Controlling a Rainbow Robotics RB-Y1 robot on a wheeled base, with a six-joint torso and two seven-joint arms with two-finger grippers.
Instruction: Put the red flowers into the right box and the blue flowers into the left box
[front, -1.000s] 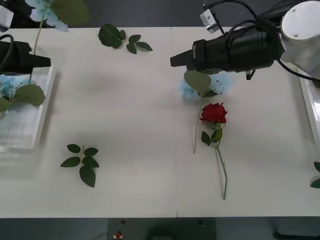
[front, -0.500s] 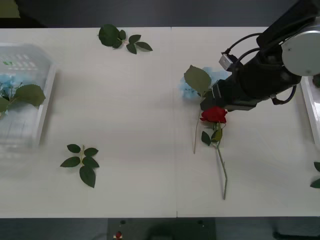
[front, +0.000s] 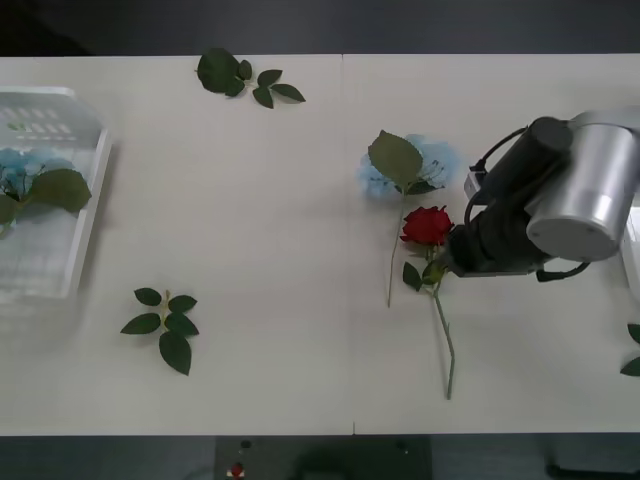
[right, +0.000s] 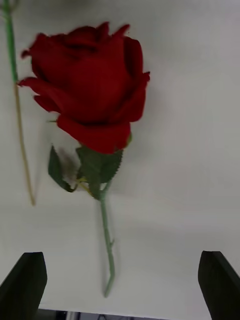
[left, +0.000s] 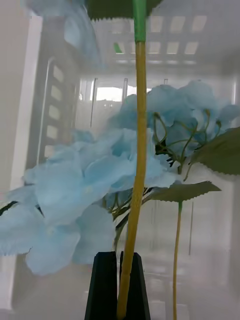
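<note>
A red flower (front: 427, 226) lies on the table, its stem (front: 443, 335) running toward the near edge. My right gripper (front: 447, 262) hovers just right of its head. In the right wrist view the rose (right: 90, 85) lies between the open gripper's (right: 120, 295) black fingers (right: 22, 285). A blue flower (front: 415, 165) lies just behind the rose. The left box (front: 92, 195) holds blue flowers (front: 20, 178). My left gripper (left: 122, 287) is shut on a blue flower's yellow-green stem (left: 136, 165) above the blue flowers (left: 90, 185) in the box (left: 45, 100). The right box (front: 633, 275) peeks in at the right edge.
Bloomless leaf sprigs lie at the back (front: 245, 78), at the front left (front: 165, 322) and at the right edge (front: 633, 350). The table's middle, between the left box and the rose, is bare white surface.
My right arm swung from behind the blue flower down to the rose's right side. My left arm, holding a blue flower over the left box a second ago, has left the front view.
</note>
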